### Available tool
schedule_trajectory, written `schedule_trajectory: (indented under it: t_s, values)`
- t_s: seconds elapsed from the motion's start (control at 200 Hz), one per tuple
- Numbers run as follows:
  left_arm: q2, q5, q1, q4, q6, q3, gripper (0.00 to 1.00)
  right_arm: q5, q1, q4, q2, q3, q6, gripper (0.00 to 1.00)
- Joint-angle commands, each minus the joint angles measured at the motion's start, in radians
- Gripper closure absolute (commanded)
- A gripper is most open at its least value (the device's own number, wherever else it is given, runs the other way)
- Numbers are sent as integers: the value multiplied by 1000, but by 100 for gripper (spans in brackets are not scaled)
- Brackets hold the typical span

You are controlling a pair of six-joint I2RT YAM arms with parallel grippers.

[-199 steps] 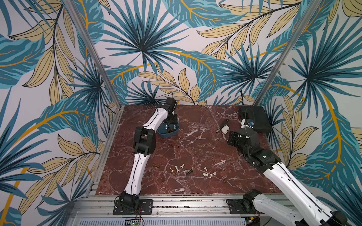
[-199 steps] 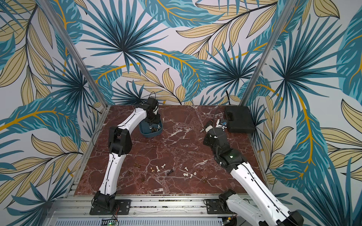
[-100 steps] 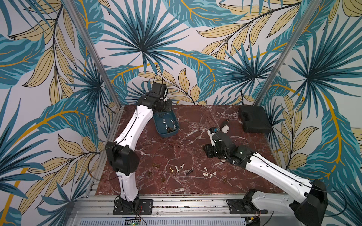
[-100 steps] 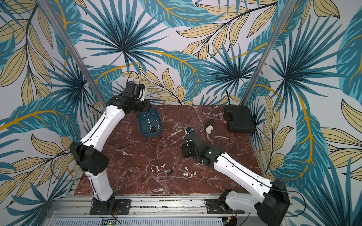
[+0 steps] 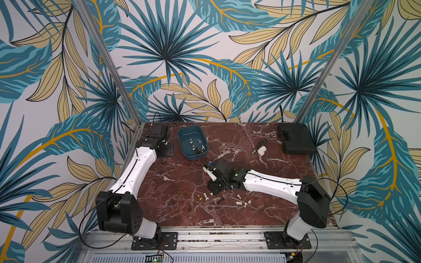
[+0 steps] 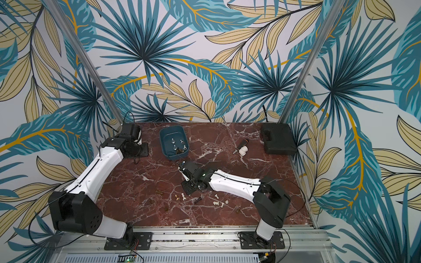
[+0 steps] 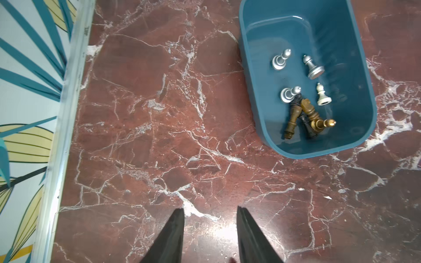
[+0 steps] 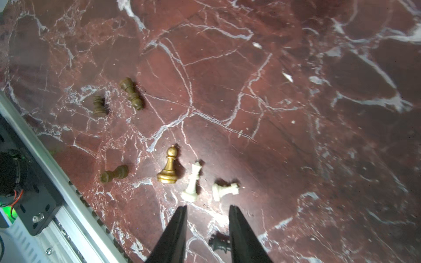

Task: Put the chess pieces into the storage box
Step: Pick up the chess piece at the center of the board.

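Observation:
The teal storage box (image 5: 182, 145) (image 6: 163, 145) (image 7: 249, 79) stands at the back left of the table. In it lie several chess pieces: silver ones (image 7: 281, 60), a white one (image 7: 322, 95), brown ones (image 7: 293, 120) and a gold one (image 7: 321, 124). My left gripper (image 7: 209, 210) (image 5: 164, 145) is open and empty over bare marble beside the box. My right gripper (image 8: 207, 208) (image 5: 214, 187) is open low over loose pieces near the front: a gold pawn (image 8: 168, 167), two white ones (image 8: 192, 182), brown ones (image 8: 132, 93). A black piece (image 8: 218, 244) lies on the table under its fingers.
A flat black case (image 5: 296, 141) sits at the back right. A black-handled tool (image 5: 258, 145) and a white elbow fitting (image 5: 262, 151) lie left of it. More white pieces (image 5: 241, 202) and a brown one (image 5: 261, 209) lie near the front rail (image 5: 216, 234).
My left arm has drawn back from over the storage box to its left side. My right arm has swung from the back right down to the loose pieces at the front centre.

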Motion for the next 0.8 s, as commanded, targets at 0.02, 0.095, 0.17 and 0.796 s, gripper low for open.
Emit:
schedule_trajectory:
  t_s: [0.02,0.095,0.17,0.796]
  values:
    - [-36,-39,41,40,19,24,58,-23,41,-51,71,75,-22,64]
    - [-38,-58,84,31,18,34,58,-29,63,-50,97,93,-8,64]
    - [-47,-60,142,32,7,31,58,-25,76,-50,124,105,11,64]
    - [-76,35,239,76,-4,-10,58,-9,107,-164,327,249,29,62]
